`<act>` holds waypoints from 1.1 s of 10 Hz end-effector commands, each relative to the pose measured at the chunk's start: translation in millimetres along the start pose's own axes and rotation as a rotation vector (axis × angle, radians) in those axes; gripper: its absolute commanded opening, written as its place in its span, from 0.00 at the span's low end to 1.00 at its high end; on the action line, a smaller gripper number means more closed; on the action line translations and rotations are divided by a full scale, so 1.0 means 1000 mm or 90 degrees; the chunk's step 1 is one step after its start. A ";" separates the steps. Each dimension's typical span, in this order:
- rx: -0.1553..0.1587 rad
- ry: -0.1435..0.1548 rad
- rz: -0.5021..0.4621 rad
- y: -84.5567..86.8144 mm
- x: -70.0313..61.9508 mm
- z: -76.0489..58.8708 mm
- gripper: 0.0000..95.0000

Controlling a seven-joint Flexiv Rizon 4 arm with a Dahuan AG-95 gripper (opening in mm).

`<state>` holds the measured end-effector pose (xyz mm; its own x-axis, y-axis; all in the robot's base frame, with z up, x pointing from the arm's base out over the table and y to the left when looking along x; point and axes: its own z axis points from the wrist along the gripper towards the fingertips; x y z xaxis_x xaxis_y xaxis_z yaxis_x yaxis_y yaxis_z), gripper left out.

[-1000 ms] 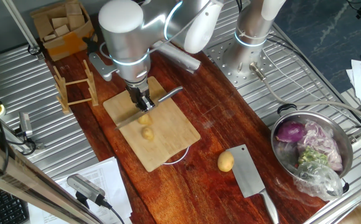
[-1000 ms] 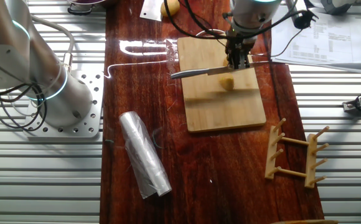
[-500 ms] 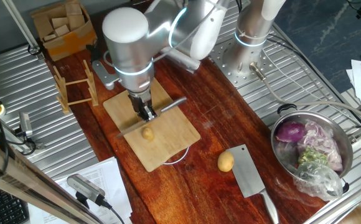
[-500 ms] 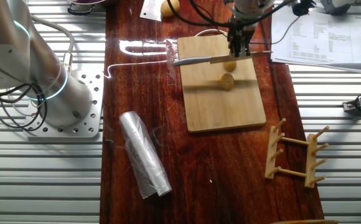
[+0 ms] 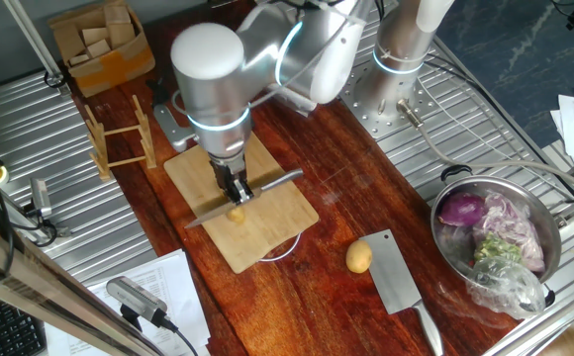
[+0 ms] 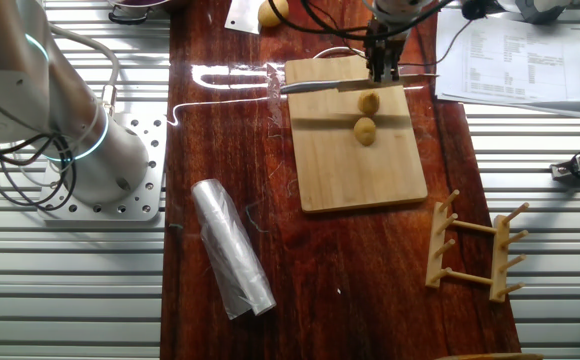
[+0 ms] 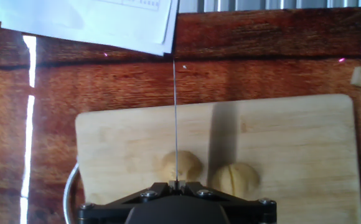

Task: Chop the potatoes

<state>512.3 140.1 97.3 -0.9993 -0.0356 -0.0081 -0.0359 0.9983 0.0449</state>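
Gripper (image 5: 234, 188) of the silver arm is clamped on the blade of a long thin-bladed kitchen knife (image 6: 315, 87), fingers closed tight around it. We take the pale rectangular bamboo cutting board (image 6: 365, 165) as our landmark. The knife is held level above the board, blade running across the board's width; in the hand view we see it edge-on as a thin line (image 7: 175, 118) that passes over one of the potatoes.

Two small round yellow-tan baby potatoes (image 6: 367, 115) sit on the board, close together near the end under the knife. In the hand view (image 7: 208, 173) the blade line runs over the left one and the right one lies just beside it, showing a shallow crease along its top. In one fixed view only one of them (image 5: 236, 215) is visible below the blade, the other hidden by the gripper.

Off the board on the dark wooden tabletop (image 5: 346, 198): a larger golden-brown potato (image 5: 358, 257) lies touching a steel cleaver (image 5: 398, 279). Further from the board, a steel pot (image 5: 549, 237) holds a purple onion (image 5: 462, 210). A wooden dish rack (image 6: 470, 250) stands beside the board's opposite end, and a roll of clear plastic film (image 6: 230, 245) lies near the board's long side.
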 end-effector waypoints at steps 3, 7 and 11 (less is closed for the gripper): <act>-0.003 -0.002 -0.001 -0.007 0.000 0.002 0.00; -0.005 -0.001 -0.002 -0.010 0.001 0.001 0.00; -0.005 -0.002 -0.005 -0.011 0.000 0.005 0.00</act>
<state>512.7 129.7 90.9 -0.9990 -0.0440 -0.0118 -0.0446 0.9976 0.0535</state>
